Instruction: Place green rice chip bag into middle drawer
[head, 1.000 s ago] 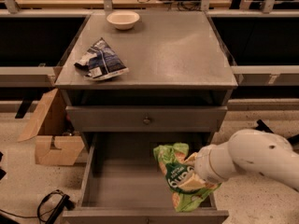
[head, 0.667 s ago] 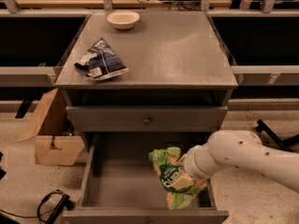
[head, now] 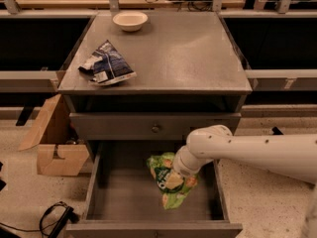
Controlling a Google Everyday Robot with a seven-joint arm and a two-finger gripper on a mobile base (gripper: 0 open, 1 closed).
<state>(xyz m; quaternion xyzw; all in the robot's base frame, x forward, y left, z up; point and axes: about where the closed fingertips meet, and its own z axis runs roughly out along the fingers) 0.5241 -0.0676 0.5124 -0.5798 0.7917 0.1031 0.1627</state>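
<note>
The green rice chip bag [head: 170,181] hangs over the right half of the open middle drawer [head: 124,197], a grey tray pulled out toward me. My gripper [head: 182,168] is at the end of the white arm that reaches in from the right. It sits at the bag's upper right edge and holds the bag. The gripper's tips are hidden behind the wrist and the bag. I cannot tell whether the bag's lower end touches the drawer floor.
Above the open drawer is a closed drawer front with a round metal knob [head: 155,129]. On the cabinet top [head: 188,58] lie a dark blue-and-white snack bag [head: 106,63] and a white bowl [head: 130,20]. A cardboard box [head: 55,143] stands left of the cabinet, and cables [head: 54,219] lie on the floor.
The arm has moved left and farther into the drawer, carrying the green bag from the drawer's front right corner toward its middle.
</note>
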